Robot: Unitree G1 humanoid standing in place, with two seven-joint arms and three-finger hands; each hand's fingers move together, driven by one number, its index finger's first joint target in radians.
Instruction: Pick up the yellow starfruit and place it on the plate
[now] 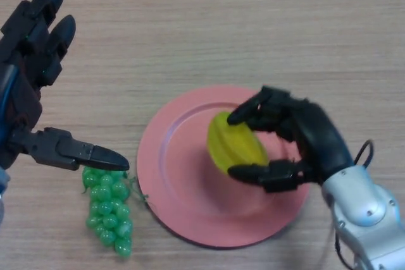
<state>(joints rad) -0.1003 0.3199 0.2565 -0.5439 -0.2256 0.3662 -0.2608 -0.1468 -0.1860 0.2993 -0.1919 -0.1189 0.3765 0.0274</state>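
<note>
The right hand (310, 137) reaches in from the near right, fingers and thumb curled in a grasp. The left hand (31, 93) hovers at the left, fingers straight, thumb extended.

Right hand (313, 140) grips the yellow starfruit (235, 143) over the pink plate (171, 175); left hand (28, 67) open beside green grapes (109, 210).

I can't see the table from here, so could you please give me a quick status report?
Right robot hand curled round starfruit, over pink plate. Left robot hand open, idle at left. Green grapes beside plate, not obstructing.
</note>
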